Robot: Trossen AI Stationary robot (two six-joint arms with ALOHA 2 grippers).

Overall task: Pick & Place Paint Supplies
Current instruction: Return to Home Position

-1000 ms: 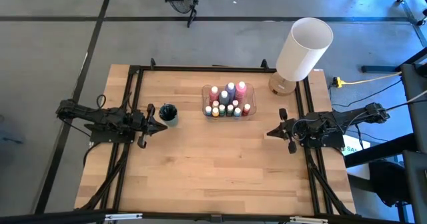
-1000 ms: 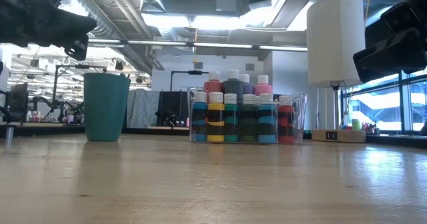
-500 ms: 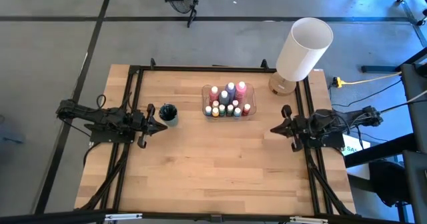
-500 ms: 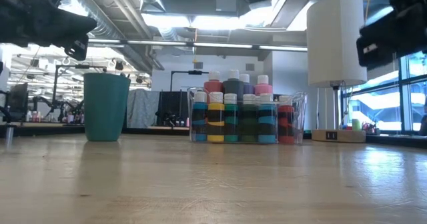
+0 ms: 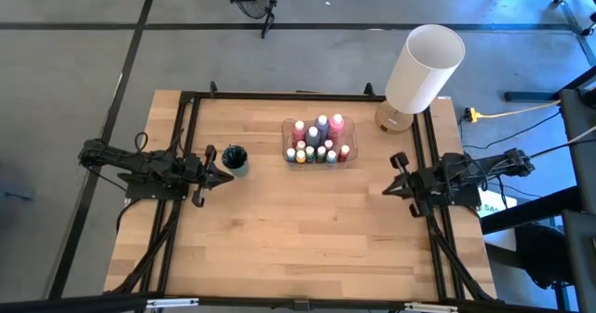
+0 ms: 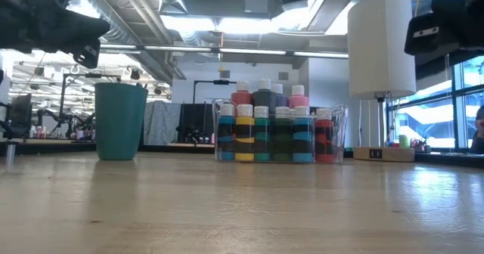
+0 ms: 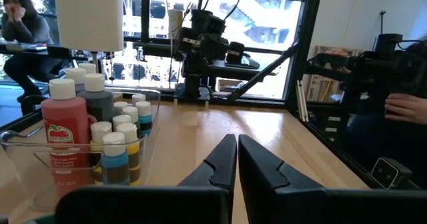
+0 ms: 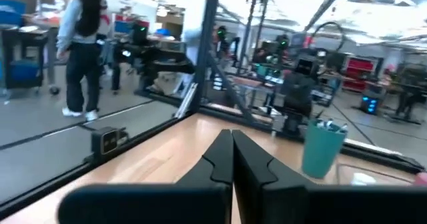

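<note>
An overhead camera looks straight down on the pale wooden table (image 5: 298,238). A tabletop-level camera looks across it. Both show the clear plastic bin (image 5: 287,138) (image 6: 340,137).

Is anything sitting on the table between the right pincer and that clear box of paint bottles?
Nothing visible. Only bare table lies between the right pincer and the clear box; the white lamp stands aside at the far corner.

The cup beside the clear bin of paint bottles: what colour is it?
The cup is plain teal green, with no pattern. The low view shows it best.
</note>
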